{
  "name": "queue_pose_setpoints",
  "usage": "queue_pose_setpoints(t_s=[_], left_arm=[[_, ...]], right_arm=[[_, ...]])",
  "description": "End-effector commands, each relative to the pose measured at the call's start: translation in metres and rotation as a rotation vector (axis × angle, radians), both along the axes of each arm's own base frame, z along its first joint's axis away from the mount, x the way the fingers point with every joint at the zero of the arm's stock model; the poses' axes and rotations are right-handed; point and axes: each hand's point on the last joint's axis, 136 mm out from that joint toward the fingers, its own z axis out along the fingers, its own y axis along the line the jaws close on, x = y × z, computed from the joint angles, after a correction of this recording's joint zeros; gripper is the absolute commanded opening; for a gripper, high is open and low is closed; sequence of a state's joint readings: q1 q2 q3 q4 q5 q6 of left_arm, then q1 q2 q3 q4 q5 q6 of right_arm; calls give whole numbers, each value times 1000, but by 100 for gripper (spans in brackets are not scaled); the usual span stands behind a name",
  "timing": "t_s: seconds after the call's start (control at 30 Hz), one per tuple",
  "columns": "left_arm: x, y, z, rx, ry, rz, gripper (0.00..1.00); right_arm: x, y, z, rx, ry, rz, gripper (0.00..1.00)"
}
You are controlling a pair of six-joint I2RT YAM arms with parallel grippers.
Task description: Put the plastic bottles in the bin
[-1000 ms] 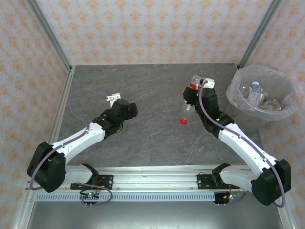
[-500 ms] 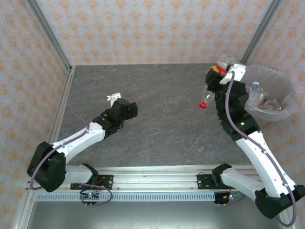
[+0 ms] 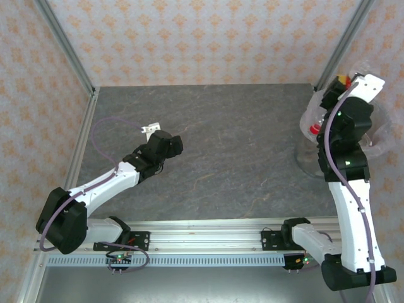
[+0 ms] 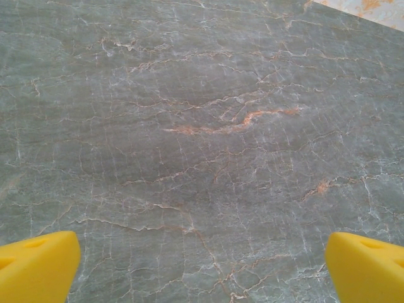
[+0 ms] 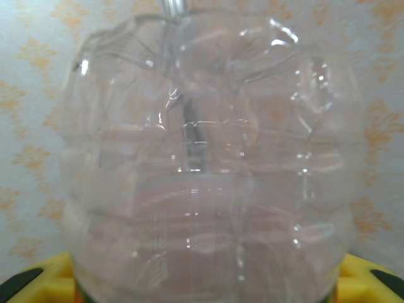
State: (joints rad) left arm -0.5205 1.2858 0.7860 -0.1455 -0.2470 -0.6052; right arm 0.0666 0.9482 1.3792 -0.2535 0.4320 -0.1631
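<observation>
Right, my right gripper (image 3: 336, 90) is clamped on a clear bottle (image 3: 344, 80), held high above the bin (image 3: 307, 158) at the table's far right side. The bottle tilts with its red cap (image 3: 314, 129) lowest, hanging over the bin's left side. Through the right wrist camera, the bottle's ribbed body (image 5: 208, 177) sits squeezed between my yellow fingers (image 5: 44, 278). My left gripper (image 3: 169, 142) hovers low over the grey table (image 3: 227, 126), well apart from the bin. Its yellow fingertips (image 4: 38, 265) are spread wide, with veined tabletop showing between them.
</observation>
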Motion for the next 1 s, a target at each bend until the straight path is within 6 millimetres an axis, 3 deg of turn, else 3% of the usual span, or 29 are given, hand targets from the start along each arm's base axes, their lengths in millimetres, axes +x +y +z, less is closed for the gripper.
queue_pose_setpoints(t_s=[0.0,0.17,0.4,0.67,0.83,0.97], left_arm=[[7,3,8,-11,-18,28,100],[5,4,6,-11,-20,32,100],[3,7,5,2,-16,35,100],[2,7,5,-3,-18,36,100],[-1,12,4,2,-20,48,100],[-2,15,5,1,-24,53,100]], right_arm=[[-8,-21,4,-41,62,-83,48],[1,-53,-7,-55,157,-187,48],[44,-83,-45,-74,339,-204,49],[85,-96,-76,17,393,-198,49],[83,-95,-109,103,474,-203,54],[74,-94,-129,140,550,-217,74]])
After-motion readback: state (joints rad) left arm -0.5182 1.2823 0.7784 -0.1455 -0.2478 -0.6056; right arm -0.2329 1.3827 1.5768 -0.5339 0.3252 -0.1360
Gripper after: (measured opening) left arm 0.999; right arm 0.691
